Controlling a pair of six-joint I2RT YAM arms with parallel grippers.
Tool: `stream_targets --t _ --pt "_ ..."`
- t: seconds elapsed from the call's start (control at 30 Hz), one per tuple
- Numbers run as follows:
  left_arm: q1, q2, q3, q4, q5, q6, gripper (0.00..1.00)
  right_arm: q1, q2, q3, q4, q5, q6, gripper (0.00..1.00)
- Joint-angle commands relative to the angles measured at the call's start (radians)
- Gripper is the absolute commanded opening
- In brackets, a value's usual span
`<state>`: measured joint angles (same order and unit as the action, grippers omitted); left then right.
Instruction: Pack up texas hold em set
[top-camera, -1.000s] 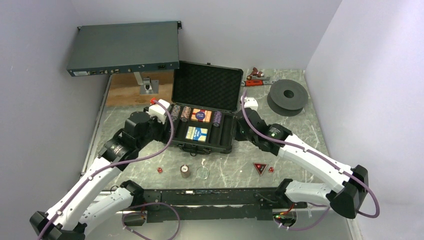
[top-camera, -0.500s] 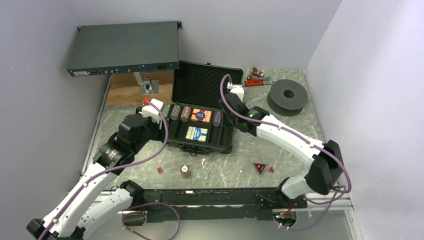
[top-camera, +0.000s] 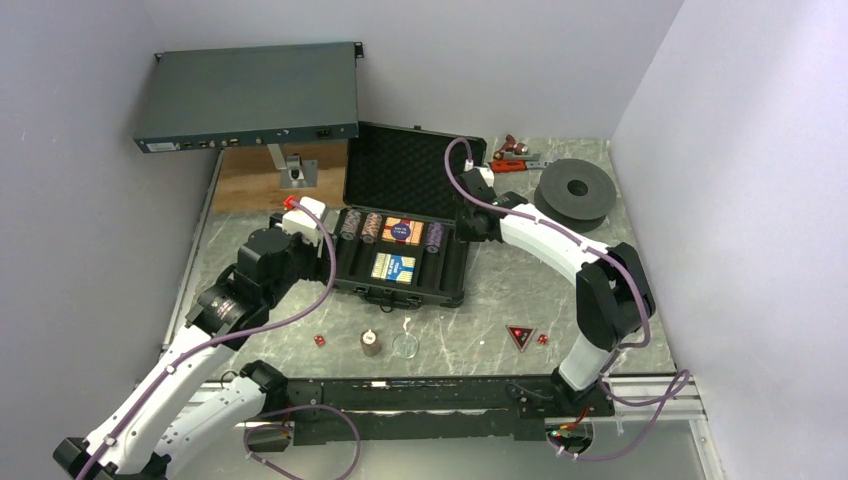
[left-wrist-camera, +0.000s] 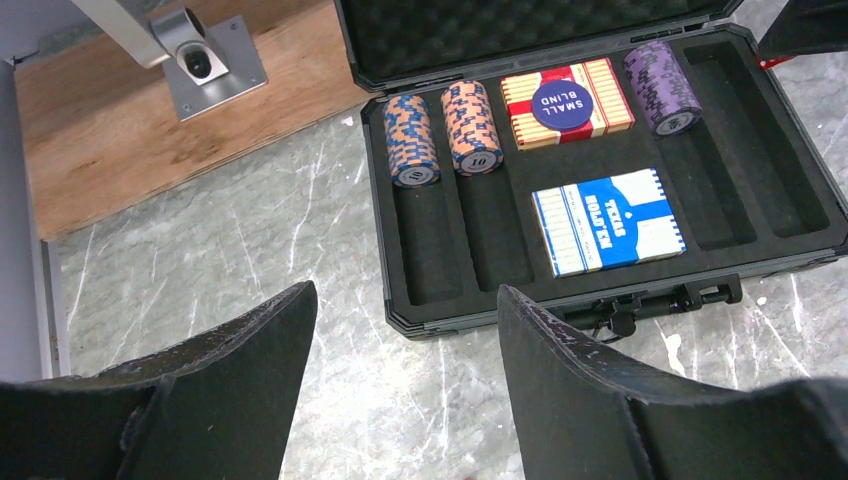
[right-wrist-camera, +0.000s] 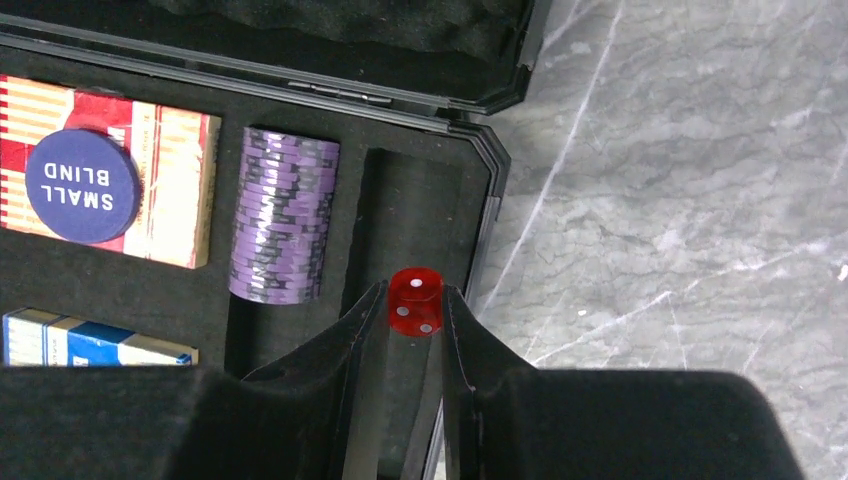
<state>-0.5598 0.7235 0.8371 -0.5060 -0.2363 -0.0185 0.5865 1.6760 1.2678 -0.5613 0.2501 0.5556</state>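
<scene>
Red and clear-edged, the small die (right-wrist-camera: 414, 295) sits pinched between the two fingertips of the right hand (right-wrist-camera: 414, 318), which is narrowed onto its opposite flat faces and hangs over the far-right end of the open black case (right-wrist-camera: 487, 170), above the empty foam slot (right-wrist-camera: 400, 200) beside the purple chip stack (right-wrist-camera: 282, 215). I judge the die to be hard, light and slick, so a squeeze square on the faces suits it; an off-centre grip could let it squirt out, and dropped onto foam it should land softly rather than bounce. The left hand (left-wrist-camera: 405, 295) is spread wide and holds nothing, poised over the bench (left-wrist-camera: 200, 270) near the case's front left corner. Inside the case lie a blue-and-orange chip stack (left-wrist-camera: 412, 140), an orange one (left-wrist-camera: 472, 127), a red card deck (left-wrist-camera: 565, 100) with a blue button on it, and a blue deck (left-wrist-camera: 607, 220). Out on the bench near the arm bases wait another die (top-camera: 320, 341), a short brown chip stack (top-camera: 370, 343), the triangular marker (top-camera: 519, 336) and a further die (top-camera: 542, 341) just beside it. Loose chips would probably slide apart unless clamped from both ends of the stack; the flat marker looks thin and likely needs an edge pinch.
</scene>
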Motion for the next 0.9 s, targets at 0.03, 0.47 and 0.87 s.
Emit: stream_targets --t 0.03,0.47,0.87 --pt "-0.003 -0.006 0.011 0.022 -0.032 0.006 0.72 -0.031 0.038 0.066 0.055 -0.074 -0.041 0.0" --pt "0.005 -0.011 0.009 0.035 -0.025 0.045 0.72 -0.066 0.145 0.116 0.054 -0.128 -0.06 0.0" --pt "0.018 -0.015 0.01 0.035 -0.006 0.04 0.72 -0.086 0.177 0.144 0.043 -0.147 -0.068 0.04"
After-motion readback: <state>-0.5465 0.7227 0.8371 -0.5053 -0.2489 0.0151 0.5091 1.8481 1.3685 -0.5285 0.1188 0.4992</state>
